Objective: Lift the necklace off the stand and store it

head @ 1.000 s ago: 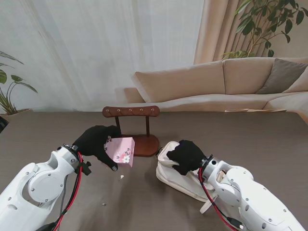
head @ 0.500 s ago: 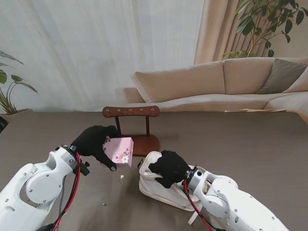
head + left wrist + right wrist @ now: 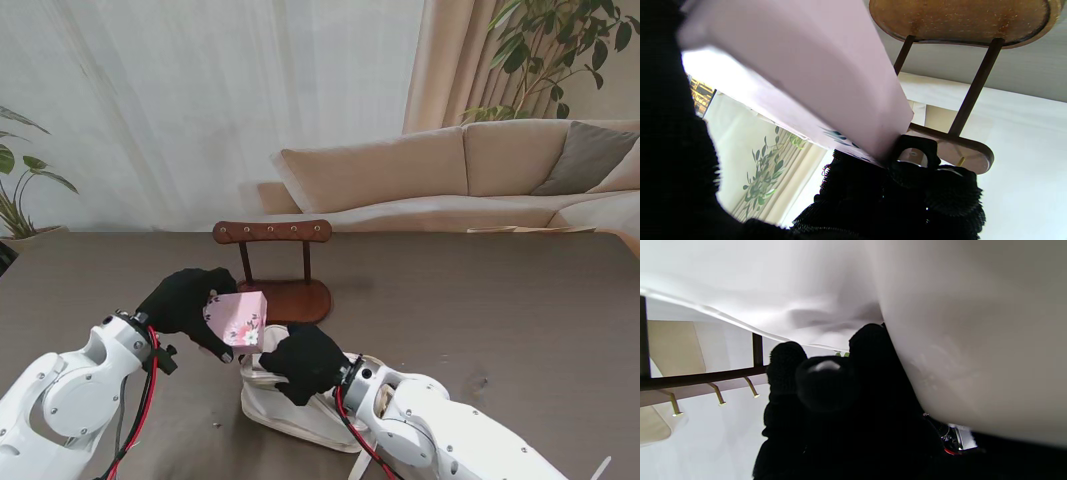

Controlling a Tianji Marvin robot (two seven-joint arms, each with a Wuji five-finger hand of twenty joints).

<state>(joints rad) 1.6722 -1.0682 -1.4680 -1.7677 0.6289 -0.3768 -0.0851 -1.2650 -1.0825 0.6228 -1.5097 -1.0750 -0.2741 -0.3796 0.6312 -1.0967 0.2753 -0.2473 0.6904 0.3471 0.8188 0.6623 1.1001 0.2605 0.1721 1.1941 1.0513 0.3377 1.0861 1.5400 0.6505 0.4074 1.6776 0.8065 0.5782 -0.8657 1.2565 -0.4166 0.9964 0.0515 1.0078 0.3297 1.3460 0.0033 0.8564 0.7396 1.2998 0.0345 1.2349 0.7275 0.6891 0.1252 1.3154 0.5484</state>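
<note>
Left hand [image 3: 187,303] around pink box [image 3: 235,319]

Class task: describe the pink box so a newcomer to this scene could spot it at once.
Start at the wooden necklace stand mid-table. Just nearer to me and left of its base, the left hand holds the pink box above the white pouch. It alone is pink, with a flower print.

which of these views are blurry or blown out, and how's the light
Stand view: sharp, even soft daylight through the curtain, pink box and wooden stand crisp. Left wrist view: the box is blurred from closeness, the window behind blown out. Right wrist view: the white bag fills it, soft and hazy; the right hand reads as a black silhouette.
</note>
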